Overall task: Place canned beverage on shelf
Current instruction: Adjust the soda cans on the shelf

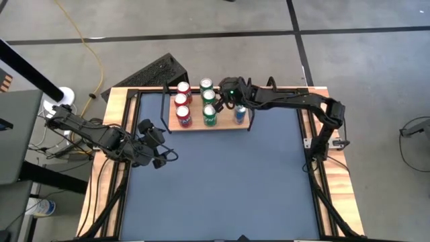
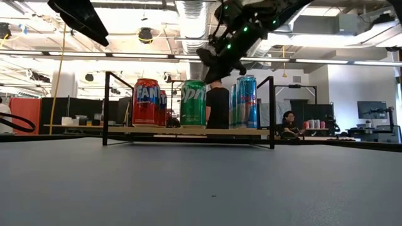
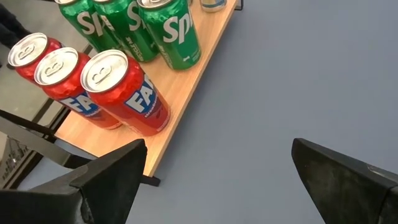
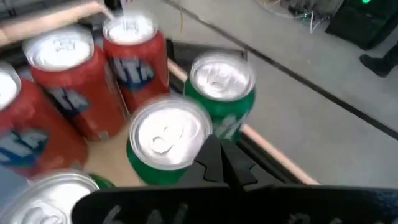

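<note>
The shelf (image 1: 225, 125) is a light-wood board with black wire ends, standing at the table's far edge. On their bases on it stand three red cans (image 1: 181, 102), three green cans (image 1: 208, 101) and at least two blue cans (image 1: 240, 114). My right gripper (image 1: 226, 91) is shut and holds nothing. It hovers just above the far green cans (image 4: 168, 134); the low view shows it (image 2: 212, 63) above the can tops. My left gripper (image 1: 161, 146) waits open over the table's left part, its fingers (image 3: 115, 177) wide apart, facing the shelf's near left corner (image 3: 155, 155).
Black wire posts (image 2: 272, 110) rise at the shelf's ends. Bare blue-grey tabletop (image 1: 222, 181) stretches from the shelf to the near edge. A black perforated object (image 1: 160, 71) lies beyond the far left corner. People (image 2: 289, 122) show in the room behind.
</note>
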You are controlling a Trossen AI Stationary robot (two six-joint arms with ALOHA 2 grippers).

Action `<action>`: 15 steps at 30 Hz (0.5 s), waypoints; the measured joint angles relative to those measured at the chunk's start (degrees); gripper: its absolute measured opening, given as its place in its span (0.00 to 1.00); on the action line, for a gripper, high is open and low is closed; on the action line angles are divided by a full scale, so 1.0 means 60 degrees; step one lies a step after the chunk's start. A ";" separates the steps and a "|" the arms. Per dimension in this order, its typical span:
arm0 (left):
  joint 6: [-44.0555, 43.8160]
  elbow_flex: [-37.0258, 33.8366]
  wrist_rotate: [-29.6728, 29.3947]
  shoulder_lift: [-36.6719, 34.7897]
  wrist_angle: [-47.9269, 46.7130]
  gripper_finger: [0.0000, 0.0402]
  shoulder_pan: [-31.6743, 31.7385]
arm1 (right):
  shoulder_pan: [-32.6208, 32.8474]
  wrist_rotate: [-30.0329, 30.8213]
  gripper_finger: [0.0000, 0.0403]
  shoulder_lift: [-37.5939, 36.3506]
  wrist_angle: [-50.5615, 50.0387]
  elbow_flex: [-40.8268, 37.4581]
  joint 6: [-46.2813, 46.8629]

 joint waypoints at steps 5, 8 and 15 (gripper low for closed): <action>-0.0097 -0.0001 -0.0009 0.0000 0.0068 0.97 0.0000 | 0.0076 0.0575 0.00 0.0526 0.0130 -0.0027 -0.0054; -0.0152 -0.0004 0.0067 0.0000 0.0008 0.97 -0.0011 | 0.0073 0.0770 0.00 0.0461 0.0311 0.0006 -0.0209; 0.0135 -0.0004 -0.0134 -0.0004 -0.0056 0.97 0.0000 | 0.0082 0.0520 0.00 0.0369 0.0075 -0.0030 0.0016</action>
